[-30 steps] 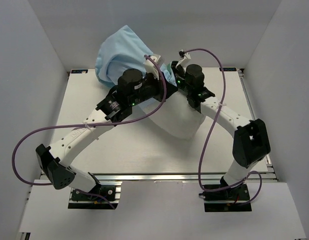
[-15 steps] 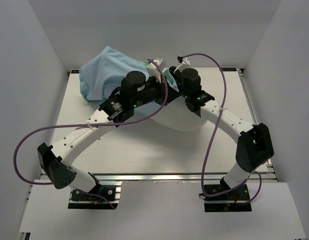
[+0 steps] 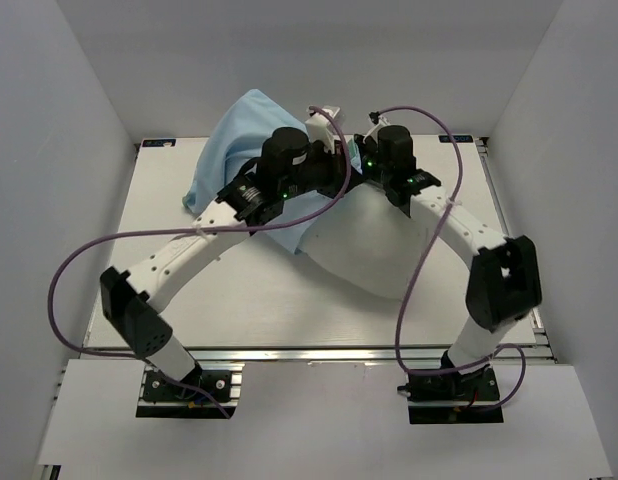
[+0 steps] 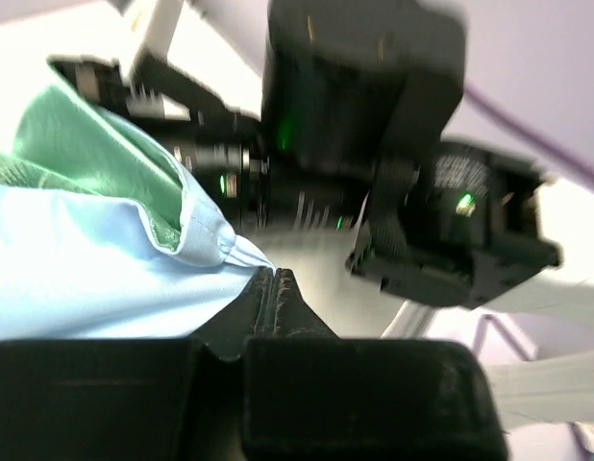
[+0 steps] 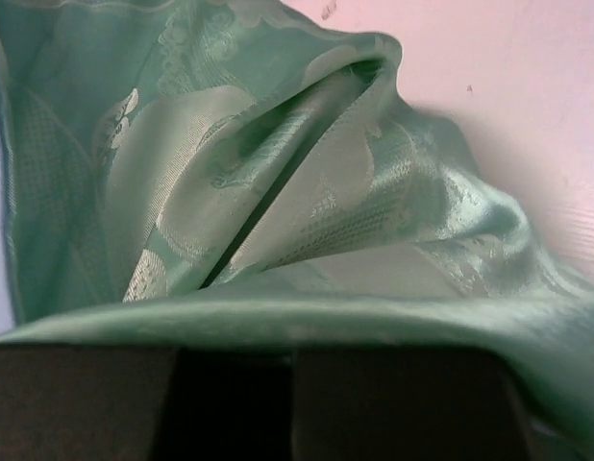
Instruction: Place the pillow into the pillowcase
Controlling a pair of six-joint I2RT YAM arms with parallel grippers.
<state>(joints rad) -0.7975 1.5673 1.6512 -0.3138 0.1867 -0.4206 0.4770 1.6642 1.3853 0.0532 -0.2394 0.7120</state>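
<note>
The pillowcase (image 3: 234, 135) rises in a light blue heap at the back left of the table. The white pillow (image 3: 364, 250) lies under and in front of both wrists. My left gripper (image 3: 337, 160) is shut, and in the left wrist view its tips (image 4: 275, 279) pinch the pillowcase's hem (image 4: 220, 245), light blue outside and green inside. My right gripper (image 3: 361, 152) sits close beside it. In the right wrist view, green swirly pillowcase cloth (image 5: 278, 192) drapes over the right gripper (image 5: 292, 357) and hides its fingertips. A dark fold gapes in that cloth.
The white table (image 3: 239, 290) is walled by grey panels on the left, right and back. Purple cables (image 3: 89, 260) loop off both arms. The right arm's wrist (image 4: 374, 144) fills the left wrist view just ahead of my left fingers.
Both grippers have come down a little, and the pillowcase heap is lower. More of the pillow shows toward the near right.
</note>
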